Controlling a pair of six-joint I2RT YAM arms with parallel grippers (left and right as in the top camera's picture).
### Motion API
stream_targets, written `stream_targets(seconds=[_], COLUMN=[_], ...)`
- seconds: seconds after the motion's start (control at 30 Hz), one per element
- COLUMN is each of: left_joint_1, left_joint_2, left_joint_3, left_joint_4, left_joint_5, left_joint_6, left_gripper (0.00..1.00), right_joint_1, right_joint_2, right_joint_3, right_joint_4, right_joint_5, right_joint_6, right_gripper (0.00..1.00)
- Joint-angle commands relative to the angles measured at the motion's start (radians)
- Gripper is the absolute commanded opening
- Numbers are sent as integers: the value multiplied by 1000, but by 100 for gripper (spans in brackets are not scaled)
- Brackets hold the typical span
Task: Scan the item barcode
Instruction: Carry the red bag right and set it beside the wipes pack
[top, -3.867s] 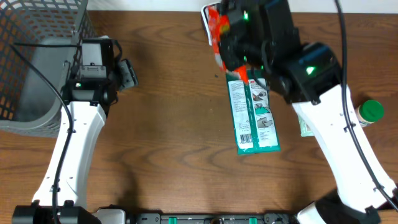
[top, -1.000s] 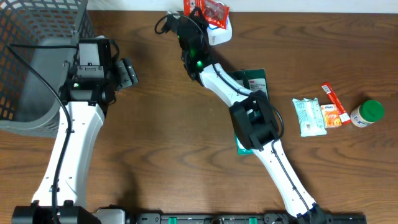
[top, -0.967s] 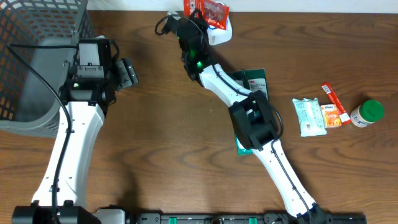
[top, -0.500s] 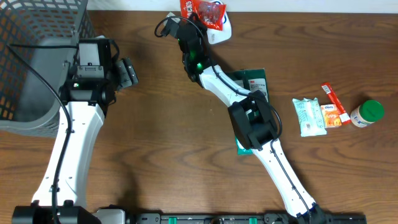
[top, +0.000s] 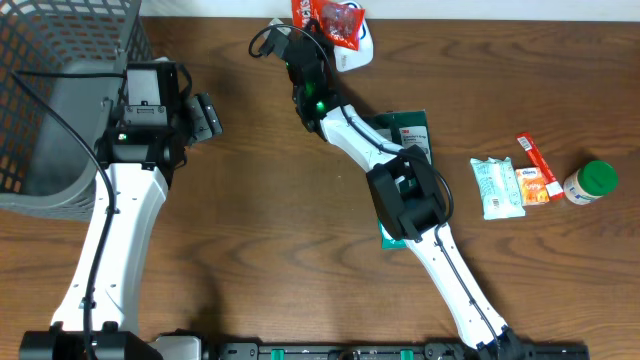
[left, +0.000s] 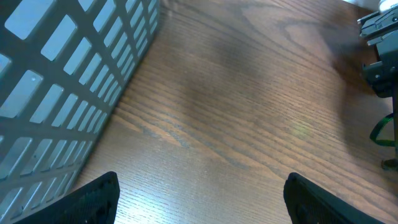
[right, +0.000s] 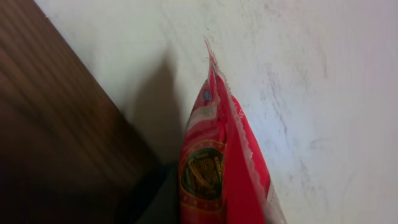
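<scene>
Overhead, going left to right against the earlier frames, the wire basket (top: 60, 90) and the left gripper (top: 205, 118) beside it sit just as they did, its jaws released and holding nothing above bare wood. The change is in the middle. A few seconds back the right arm was bunched over the right-centre of the table (top: 270, 230). Now it stretches to the far edge, its gripper (top: 320, 32) clenched on the red snack packet (top: 331, 18). Over the last second the packet has stayed almost still. It now hangs at the top of the frame, over a white rounded object (top: 360, 52). The green package (top: 412, 128), earlier in full view, is now mostly covered by the arm. The wipes pack (top: 497, 188), orange sachet (top: 533, 187) and green-lidded jar (top: 590, 181) are unmoved. In the right wrist view we see the packet edge-on, glossy red with a crimped seam and a round dark-and-gold emblem. No barcode faces us.
</scene>
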Motion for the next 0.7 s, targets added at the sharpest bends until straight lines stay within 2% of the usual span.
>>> stream_targets(seconds=[0.0,0.23,0.3,0.4,0.5,0.6,0.67], left_joint_1=[3,3,3,3,3,3,3], left_joint_2=[11,11,11,11,11,12,12], left_joint_3=[-2,-2,-2,-2,-1,-1,-1], left_joint_4=[1,1,1,1,1,1,1], left_joint_5=[-13,-13,-13,-13,-13,-13,-13], left_joint_6=[-2,-2,-2,-2,-2,-2,-2], left_gripper=[85,85,85,85,85,85,85], right_joint_1=[-16,-11,4,18,20,3,-26], right_joint_2=[-72,-245,-335,-428,-551,-669,-740], right_joint_3=[13,13,13,13,13,13,13], right_joint_4=[2,-35,-176,-423,-795,-1136,-1318], right_joint_5=[47,200,294,352,346,208,37], right_joint_6=[101,150,178,309,599,859,983], right_gripper=[1,1,1,1,1,1,1])
